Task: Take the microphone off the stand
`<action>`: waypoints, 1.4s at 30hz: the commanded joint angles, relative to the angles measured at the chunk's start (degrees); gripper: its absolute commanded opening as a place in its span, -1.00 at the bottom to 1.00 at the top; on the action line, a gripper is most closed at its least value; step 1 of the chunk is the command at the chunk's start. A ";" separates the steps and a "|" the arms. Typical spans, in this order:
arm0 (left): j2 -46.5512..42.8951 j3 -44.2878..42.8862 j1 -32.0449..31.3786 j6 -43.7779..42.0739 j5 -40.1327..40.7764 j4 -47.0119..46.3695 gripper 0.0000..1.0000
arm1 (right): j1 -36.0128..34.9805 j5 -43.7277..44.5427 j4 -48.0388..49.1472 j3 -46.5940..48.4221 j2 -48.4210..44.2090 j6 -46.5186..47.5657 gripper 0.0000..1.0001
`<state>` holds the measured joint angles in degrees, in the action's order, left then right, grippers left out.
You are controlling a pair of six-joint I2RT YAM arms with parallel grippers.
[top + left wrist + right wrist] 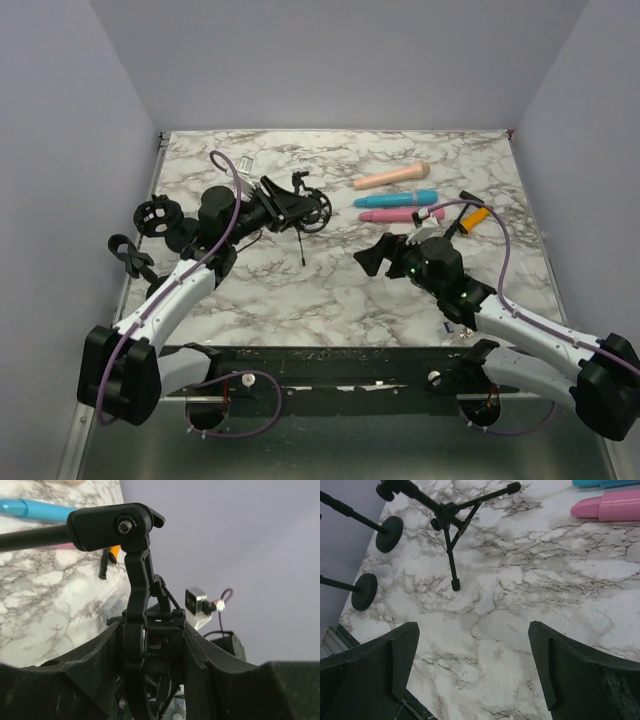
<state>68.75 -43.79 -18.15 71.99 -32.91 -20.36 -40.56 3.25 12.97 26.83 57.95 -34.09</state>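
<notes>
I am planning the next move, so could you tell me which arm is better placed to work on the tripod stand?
Left, probably. The left gripper is closed around the tripod stand at its mount, while the right gripper hangs open over the table, apart from the stand.

Bare marble tabletop [520, 630] lies open between the right jaws; tripod stand [443, 516] blocks ahead-left, pink microphone [615, 507] ahead-right.
</notes>
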 commanded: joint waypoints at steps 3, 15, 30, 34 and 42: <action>-9.08 6.53 -6.51 -5.04 4.16 -1.80 -0.04 | -0.43 3.54 -6.15 -2.42 -5.95 -4.08 1.00; -14.35 6.74 -7.42 -15.81 5.95 10.38 0.82 | -0.40 4.87 -12.24 -1.69 -8.18 -3.81 1.00; -33.89 14.59 -7.42 -41.92 22.62 19.53 0.85 | -0.42 10.37 -11.08 -6.71 -14.27 -1.15 1.00; -33.81 17.88 -7.26 -42.10 30.01 14.89 0.78 | -0.40 10.42 -10.51 -7.55 -15.36 -0.59 1.00; -24.41 18.20 1.99 -29.91 22.33 7.66 0.60 | -0.45 9.83 -10.60 -8.39 -15.60 0.48 1.00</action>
<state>41.21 -26.98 -21.21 35.38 -5.87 -3.14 -40.56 11.40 1.63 19.90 42.94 -34.94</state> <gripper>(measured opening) 0.819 0.998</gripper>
